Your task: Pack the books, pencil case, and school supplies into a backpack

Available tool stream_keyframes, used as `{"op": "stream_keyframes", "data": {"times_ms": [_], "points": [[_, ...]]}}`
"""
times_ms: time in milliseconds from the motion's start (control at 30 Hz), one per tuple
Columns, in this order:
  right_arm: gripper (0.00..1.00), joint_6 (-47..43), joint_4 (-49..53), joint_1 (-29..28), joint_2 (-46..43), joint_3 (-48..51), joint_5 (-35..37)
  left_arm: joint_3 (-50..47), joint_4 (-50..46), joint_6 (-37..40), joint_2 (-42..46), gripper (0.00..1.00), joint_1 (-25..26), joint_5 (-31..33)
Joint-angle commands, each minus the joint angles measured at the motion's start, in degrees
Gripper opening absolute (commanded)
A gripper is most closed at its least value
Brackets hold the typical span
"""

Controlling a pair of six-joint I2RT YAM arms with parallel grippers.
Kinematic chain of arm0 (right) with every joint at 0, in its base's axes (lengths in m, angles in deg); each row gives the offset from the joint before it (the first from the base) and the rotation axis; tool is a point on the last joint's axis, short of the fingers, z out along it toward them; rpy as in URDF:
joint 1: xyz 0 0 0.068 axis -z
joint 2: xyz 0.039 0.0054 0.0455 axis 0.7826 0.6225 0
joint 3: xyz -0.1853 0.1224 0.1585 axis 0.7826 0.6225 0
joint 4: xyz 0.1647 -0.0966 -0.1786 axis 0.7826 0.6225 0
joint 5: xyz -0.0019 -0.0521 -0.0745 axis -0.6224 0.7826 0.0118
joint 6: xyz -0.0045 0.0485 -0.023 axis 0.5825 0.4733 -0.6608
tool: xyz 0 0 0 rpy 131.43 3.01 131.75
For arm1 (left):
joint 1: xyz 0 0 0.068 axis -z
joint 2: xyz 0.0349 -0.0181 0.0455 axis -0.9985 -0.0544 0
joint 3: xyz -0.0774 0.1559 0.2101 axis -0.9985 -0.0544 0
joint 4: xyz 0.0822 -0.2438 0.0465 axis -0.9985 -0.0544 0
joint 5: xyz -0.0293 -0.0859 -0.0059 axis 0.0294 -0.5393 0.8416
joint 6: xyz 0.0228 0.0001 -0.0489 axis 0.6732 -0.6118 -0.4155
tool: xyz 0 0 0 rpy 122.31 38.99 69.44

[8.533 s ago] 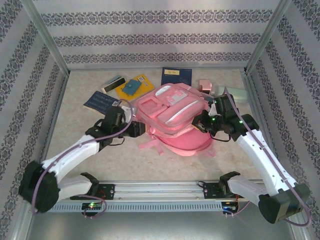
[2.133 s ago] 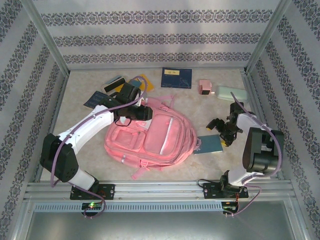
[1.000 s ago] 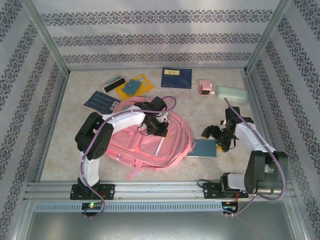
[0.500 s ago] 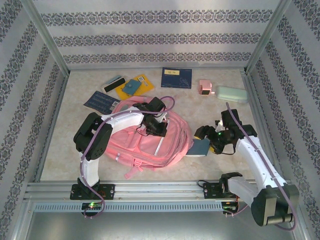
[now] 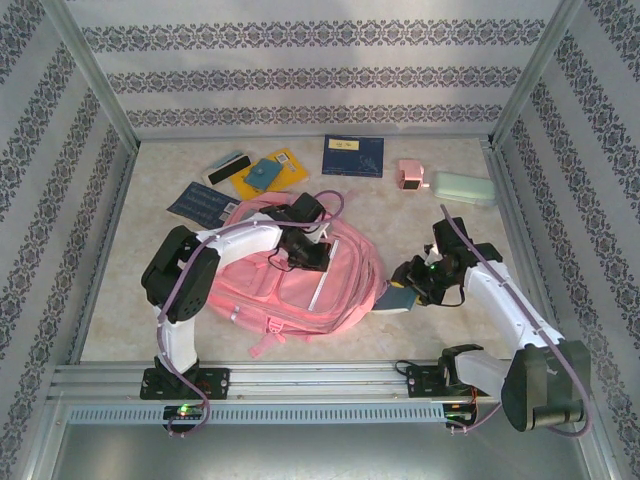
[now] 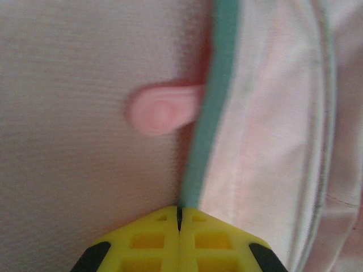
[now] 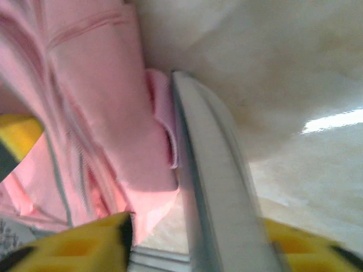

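Possibly the teal book (image 5: 396, 299), between the right gripper's open fingers, could snag backpack (image 5: 255, 290) fabric if the left gripper (image 6: 179, 215), clamped on its trim (image 6: 212, 113), slipped.

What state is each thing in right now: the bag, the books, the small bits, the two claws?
backpack: lying flat, fabric pinched.
left gripper: shut on backpack.
right gripper: closing on teal book.
teal book: not yet held, edge against backpack's side.
navy book: flat on table, unpacked.
yellow-orange book: flat on table, unpacked.
pencil case: on table, unpacked.
pink block: on table, unpacked.
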Motion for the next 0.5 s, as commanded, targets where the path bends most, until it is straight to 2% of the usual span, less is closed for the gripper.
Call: {"op": "stream_keyframes", "data": {"times_ms": [0,100,167,333,467], "points": [[0.29,0.04,-2.82,0.28,-0.32,1.25,3.13,-1.46,-0.47,-1.0,1.86,0.04,-1.34,2.2],[0.11,-0.06,-4.17,0.93,-0.74,1.54,4.41,-2.39,0.3,-1.43,2.84,0.03,-1.41,1.98],[0.07,-0.75,-3.87,1.03,-0.46,1.16,4.45,-2.62,0.3,-1.66,3.53,0.02,-1.51,1.89],[0.0,-3.31,1.17,0.94,-1.27,-2.49,6.19,-2.8,-0.14,-2.32,6.72,0.05,-2.18,1.94],[0.0,-2.96,5.95,0.79,-3.42,-7.25,9.35,-2.03,-0.08,-3.55,9.86,0.2,-3.67,0.5]]}}
